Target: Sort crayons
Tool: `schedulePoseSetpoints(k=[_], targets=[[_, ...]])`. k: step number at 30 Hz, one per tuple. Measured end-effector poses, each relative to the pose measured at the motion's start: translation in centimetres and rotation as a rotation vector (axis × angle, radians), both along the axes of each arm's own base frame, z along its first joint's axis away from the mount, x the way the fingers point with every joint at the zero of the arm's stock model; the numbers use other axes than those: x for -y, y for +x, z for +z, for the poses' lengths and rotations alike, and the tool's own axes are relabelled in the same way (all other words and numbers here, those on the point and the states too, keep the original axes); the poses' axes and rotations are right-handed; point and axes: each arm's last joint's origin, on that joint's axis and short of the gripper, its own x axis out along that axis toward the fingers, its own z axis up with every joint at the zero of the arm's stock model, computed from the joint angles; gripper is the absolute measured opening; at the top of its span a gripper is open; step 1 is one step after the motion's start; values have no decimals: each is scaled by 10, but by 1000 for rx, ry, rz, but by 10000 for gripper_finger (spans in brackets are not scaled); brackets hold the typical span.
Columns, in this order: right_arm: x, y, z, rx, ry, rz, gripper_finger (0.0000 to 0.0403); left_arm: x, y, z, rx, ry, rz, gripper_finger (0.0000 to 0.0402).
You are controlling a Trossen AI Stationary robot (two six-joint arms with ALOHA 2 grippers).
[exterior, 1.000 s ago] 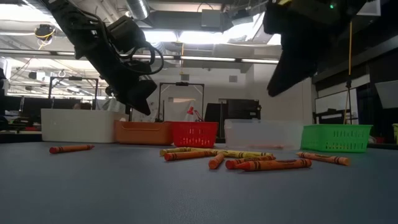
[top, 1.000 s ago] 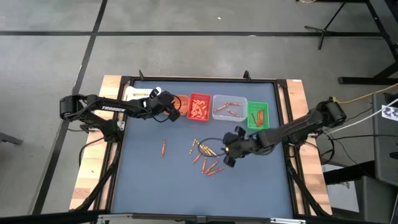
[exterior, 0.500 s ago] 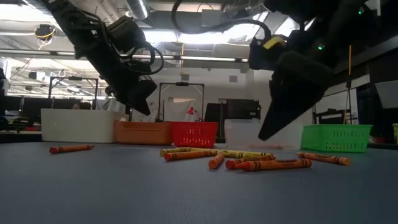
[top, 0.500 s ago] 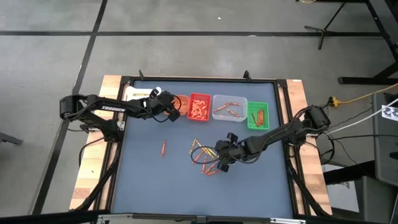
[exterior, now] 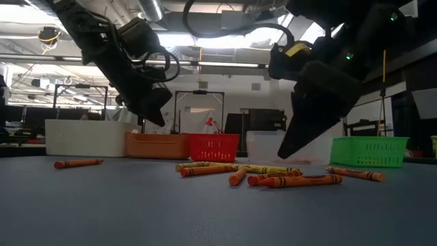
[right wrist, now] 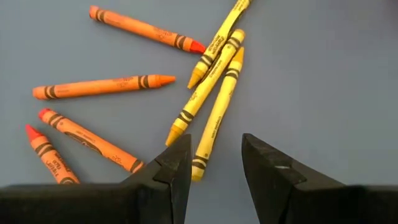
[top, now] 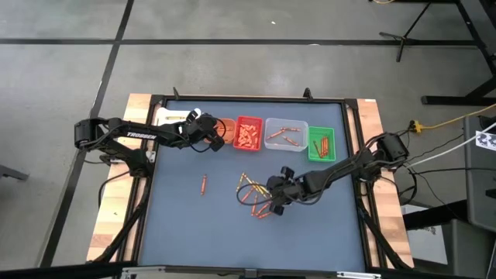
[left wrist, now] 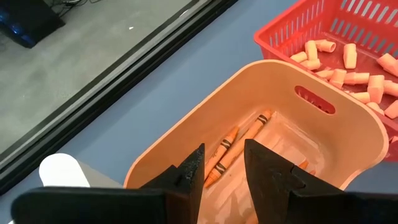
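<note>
right arm has come down and now its right gripper (top: 273, 195) hangs low over the loose crayons (top: 256, 195) in the middle of the desk (top: 325, 225), while the left gripper (top: 219, 132) has not budged from above the orange bin (top: 225, 129).

right wrist view gives what the overhead cannot: jaws spread with nothing between them, a yellow crayon (right wrist: 216, 120) lying in line with the gap, two more yellow ones just beside it and four orange-red ones fanned out close by. low view shows that the gripper tips (exterior: 287, 147) are above the desk, not touching the crayons (exterior: 273, 176) below.

left wrist view looks straight down into the orange bin (left wrist: 348, 134): a few orange crayons (left wrist: 239, 143) lie on its floor, and the left jaws stand apart, empty.

overhead, the bins run in a row along the far edge: a white bin (top: 172, 118) mostly under the left arm, a yellowish crayon showing in it; the orange one; a red bin (top: 248, 133) packed with short orange-red stubs; a clear bin (top: 286, 133) with a few crayons; a green bin (top: 322, 143) with a couple more. one single crayon (top: 204, 184) lies apart on the left of the desk.
</note>
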Motion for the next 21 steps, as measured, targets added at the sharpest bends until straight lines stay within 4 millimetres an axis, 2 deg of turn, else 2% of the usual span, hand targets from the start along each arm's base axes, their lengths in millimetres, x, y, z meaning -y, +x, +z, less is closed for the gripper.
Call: schedulePoseSetpoints(k=[8, 21], targets=[[-6, 0, -13, -33, -4, 20, 138, 0, 0, 0, 0, 0, 0, 96], [-4, 1, -18, -48, -25, 8, 138, 0, 0, -1, 0, -6, -1, 96]])
